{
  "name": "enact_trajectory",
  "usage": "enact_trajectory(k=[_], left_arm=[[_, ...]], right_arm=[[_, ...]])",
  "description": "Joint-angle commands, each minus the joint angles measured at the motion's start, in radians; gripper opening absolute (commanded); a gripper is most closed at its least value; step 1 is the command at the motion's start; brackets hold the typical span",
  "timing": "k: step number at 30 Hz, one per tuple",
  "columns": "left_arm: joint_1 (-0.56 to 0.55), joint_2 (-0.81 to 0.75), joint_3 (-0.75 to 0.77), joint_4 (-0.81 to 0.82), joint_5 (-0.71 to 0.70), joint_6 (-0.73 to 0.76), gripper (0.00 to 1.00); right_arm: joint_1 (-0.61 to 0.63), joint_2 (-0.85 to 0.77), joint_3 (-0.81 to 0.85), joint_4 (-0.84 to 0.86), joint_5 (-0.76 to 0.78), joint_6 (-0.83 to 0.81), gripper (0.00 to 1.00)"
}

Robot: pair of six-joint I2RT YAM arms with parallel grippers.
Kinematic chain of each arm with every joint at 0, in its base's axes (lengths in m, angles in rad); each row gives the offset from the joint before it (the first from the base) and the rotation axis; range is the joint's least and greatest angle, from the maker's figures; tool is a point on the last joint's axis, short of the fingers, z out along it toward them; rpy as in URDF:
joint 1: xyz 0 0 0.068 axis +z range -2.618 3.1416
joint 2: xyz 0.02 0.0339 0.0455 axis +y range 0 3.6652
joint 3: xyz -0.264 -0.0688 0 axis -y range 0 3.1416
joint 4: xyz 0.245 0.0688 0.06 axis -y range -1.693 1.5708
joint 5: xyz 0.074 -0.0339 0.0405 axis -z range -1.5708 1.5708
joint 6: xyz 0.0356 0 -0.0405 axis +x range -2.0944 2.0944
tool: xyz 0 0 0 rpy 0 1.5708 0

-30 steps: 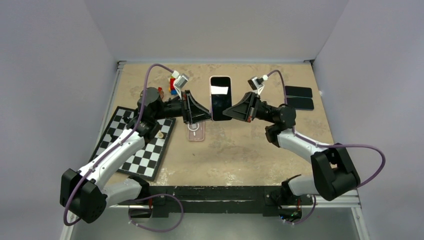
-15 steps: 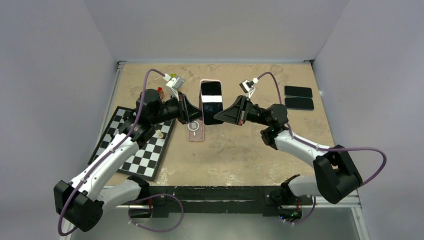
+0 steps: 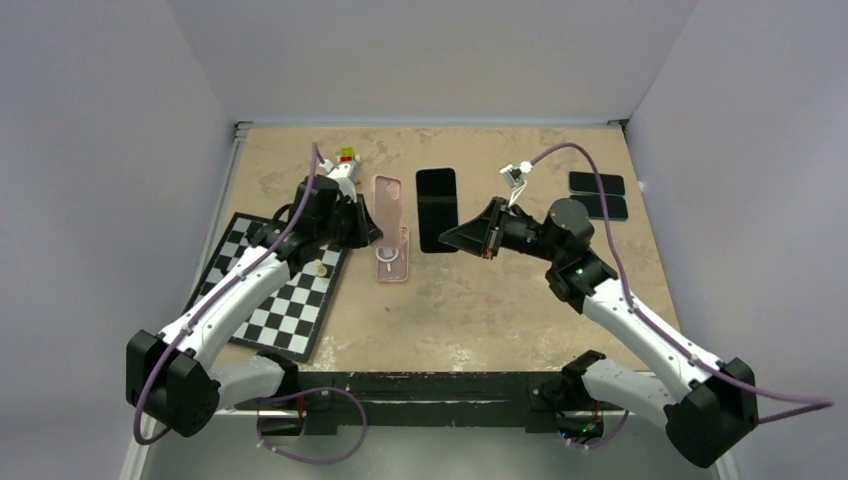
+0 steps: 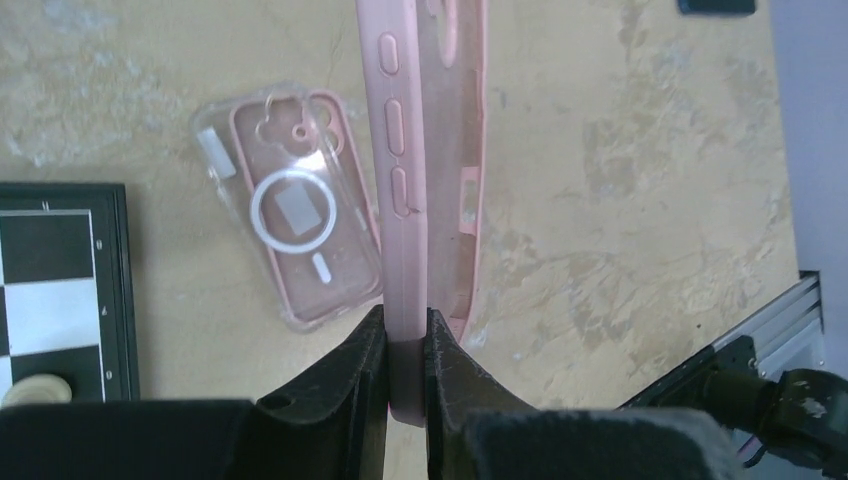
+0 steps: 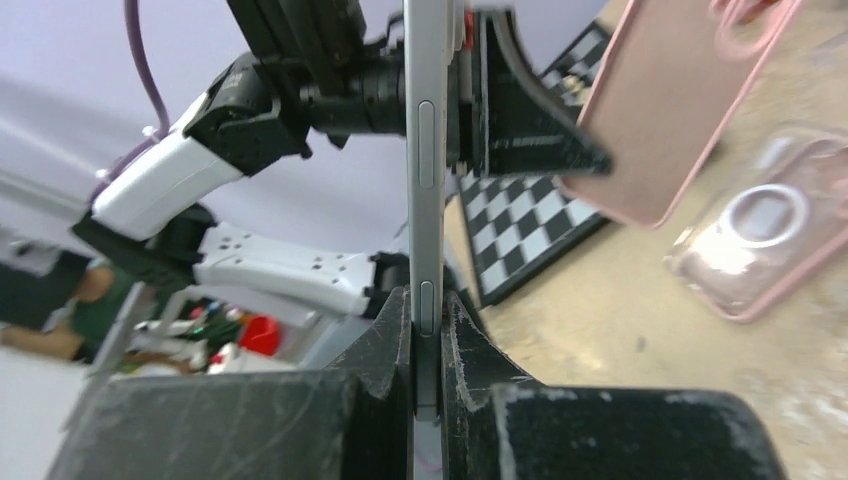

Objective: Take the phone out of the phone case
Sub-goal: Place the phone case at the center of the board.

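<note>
The phone is out of the pink case; both are held above the table with a gap between them. My left gripper is shut on the case's side wall, seen edge-on in the left wrist view, and the case is empty. My right gripper is shut on the phone's edge, which stands upright between the fingers in the right wrist view. The pink case also shows there at the upper right.
A clear case with a white ring lies on the table below the pink case, also in the left wrist view. A chessboard lies at the left. Two dark phones lie at the far right. Small coloured blocks sit at the back.
The phone and the pink case have come apart. My left gripper drew the case to the left, and my right gripper holds the bare phone to the right of it.
</note>
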Motion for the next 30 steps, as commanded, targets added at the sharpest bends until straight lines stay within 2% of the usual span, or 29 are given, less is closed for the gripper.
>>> enact_trajectory(k=[1,9,13,18,30], left_arm=[[0.001,0.015,-0.076,-0.042,0.012,0.012,0.0],[0.002,0.062,-0.175,0.096,-0.042,-0.089,0.0],[0.001,0.076,-0.235,0.239,-0.059,-0.151,0.0],[0.0,0.107,-0.268,0.333,-0.083,-0.177,0.0],[-0.008,0.205,-0.268,0.385,-0.05,-0.195,0.0]], right_arm=[[-0.01,-0.089,0.08,-0.267,0.168,-0.244,0.0],[-0.015,-0.054,0.047,-0.196,0.108,-0.224,0.0],[-0.016,-0.065,0.022,-0.168,0.101,-0.205,0.0],[-0.018,-0.088,-0.002,-0.165,0.102,-0.201,0.0],[-0.026,-0.086,-0.002,-0.161,0.085,-0.202,0.0]])
